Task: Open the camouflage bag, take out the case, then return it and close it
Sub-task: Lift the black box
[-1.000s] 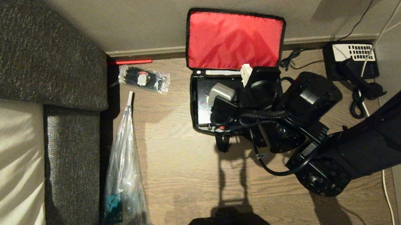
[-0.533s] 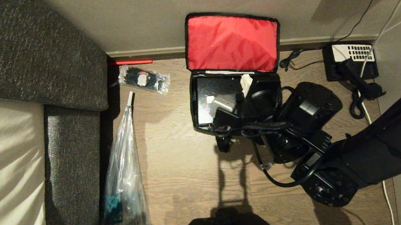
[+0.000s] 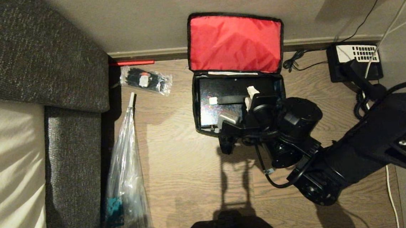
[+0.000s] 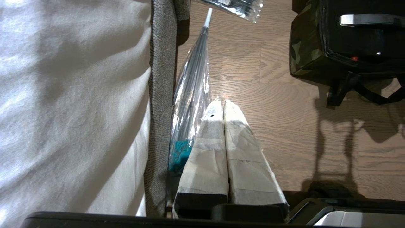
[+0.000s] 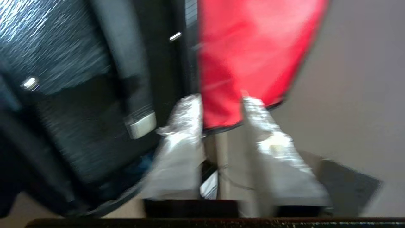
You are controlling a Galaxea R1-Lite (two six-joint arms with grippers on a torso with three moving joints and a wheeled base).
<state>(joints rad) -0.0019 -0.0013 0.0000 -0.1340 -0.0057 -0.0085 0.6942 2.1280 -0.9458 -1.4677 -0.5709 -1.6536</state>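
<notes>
Camouflage bag [image 3: 201, 92] sits on the wood floor [image 3: 186, 179] against the wall, and my right gripper [image 5: 221, 104] hangs over its right half; the taped fingers [image 5: 182, 136] stand partly apart with nothing between them, only the red lid lining [image 3: 235, 43] and wall visible through the gap. The case [image 3: 220, 104] lies flat inside the bag, handle strip [image 3: 228, 99] uppermost, presumably so it can be taken from above. The lid leans back against the wall, which I judge keeps the opening clear. My left gripper [image 4: 224, 107] is parked low beside the sofa [image 3: 35, 61], fingers pressed together, empty. A clear plastic bag [image 3: 126, 191] lies left; a desk telephone [image 3: 356, 62] sits right, well apart.
</notes>
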